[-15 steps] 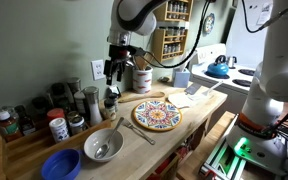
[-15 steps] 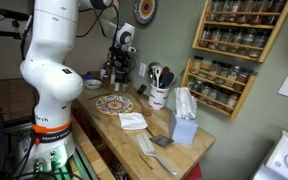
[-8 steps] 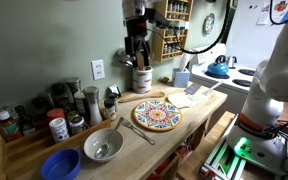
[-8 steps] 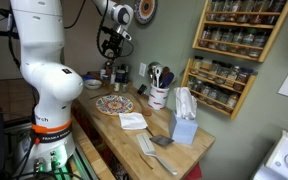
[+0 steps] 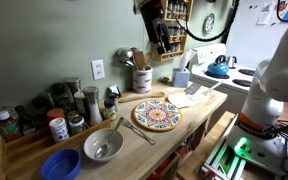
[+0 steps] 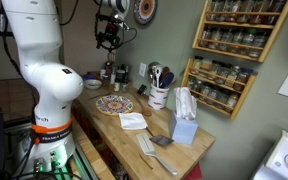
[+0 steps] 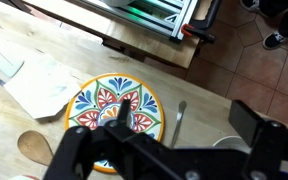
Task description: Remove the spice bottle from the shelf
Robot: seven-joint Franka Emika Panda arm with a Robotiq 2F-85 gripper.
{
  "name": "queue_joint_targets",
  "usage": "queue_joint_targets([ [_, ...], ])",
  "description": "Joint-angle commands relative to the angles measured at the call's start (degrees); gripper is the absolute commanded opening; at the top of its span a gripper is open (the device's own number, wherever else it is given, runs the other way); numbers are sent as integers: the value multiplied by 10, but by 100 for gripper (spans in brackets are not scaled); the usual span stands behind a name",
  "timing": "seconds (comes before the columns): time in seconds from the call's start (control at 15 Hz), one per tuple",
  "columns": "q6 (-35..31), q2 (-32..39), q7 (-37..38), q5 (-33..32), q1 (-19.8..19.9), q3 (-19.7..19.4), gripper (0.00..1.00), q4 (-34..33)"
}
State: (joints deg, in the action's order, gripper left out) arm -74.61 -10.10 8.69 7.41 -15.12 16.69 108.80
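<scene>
Viewed from the exterior, a blue plastic bowl (image 5: 59, 165) sits at the near end of the light wooden counter (image 5: 189, 112). Just beyond it is a white bowl (image 5: 102, 147) containing a spoon. Farther along lies a round plate with a multicoloured floral pattern (image 5: 157, 114), which the wrist view shows directly below the camera. A white utensil crock (image 5: 141, 78) stands near the green wall.

The black gripper (image 5: 161, 44) hangs high above the counter, level with the small light-brown wooden shelf (image 5: 181, 45) and overlapping its edge in this view. The shelf is mounted on the wall. Rows of small dark spice jars (image 6: 220, 72) fill its narrow tiers. In the wrist view the fingers (image 7: 256, 126) appear as dark shapes. They are spread and not clamped on anything.
</scene>
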Motion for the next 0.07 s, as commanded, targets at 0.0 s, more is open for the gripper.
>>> queue_joint_targets([
  [0.0,1,2,0,0,1,1,100,-2],
])
